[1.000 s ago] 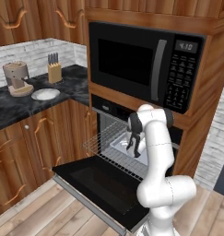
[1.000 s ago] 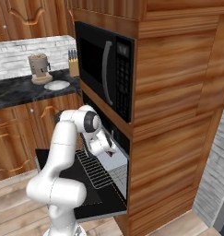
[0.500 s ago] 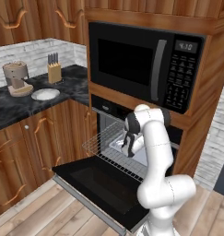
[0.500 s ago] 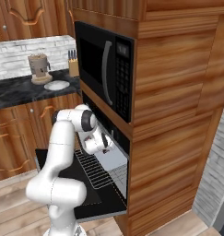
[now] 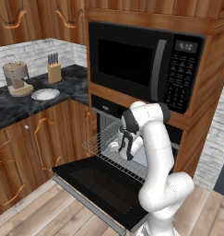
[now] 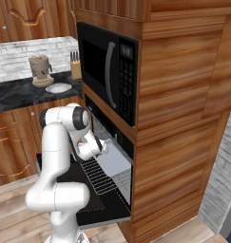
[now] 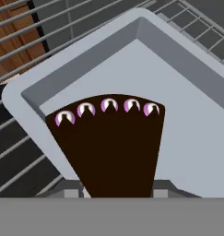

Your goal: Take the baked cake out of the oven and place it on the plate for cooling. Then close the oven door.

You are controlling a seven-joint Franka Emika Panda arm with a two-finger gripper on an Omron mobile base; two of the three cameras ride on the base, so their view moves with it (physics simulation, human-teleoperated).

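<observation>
The claw [image 5: 126,148] reached inside the oven [image 5: 132,138], pinching the baked cake [image 7: 109,143], which lay in the grey tray [image 7: 187,115] on the rack, at six o'clock in the hand view.

A black microwave [image 5: 141,69] with a keypad sits in the wood cabinet wall. On the dark counter [image 5: 7,108] to the left stand a tan coffee machine and a knife block [image 5: 53,72] — the block near the corner by the tiled backsplash. A pale grey tray [image 7: 178,106] rests on a wire rack [image 7: 21,152] — its rim rounded at the corners.
</observation>
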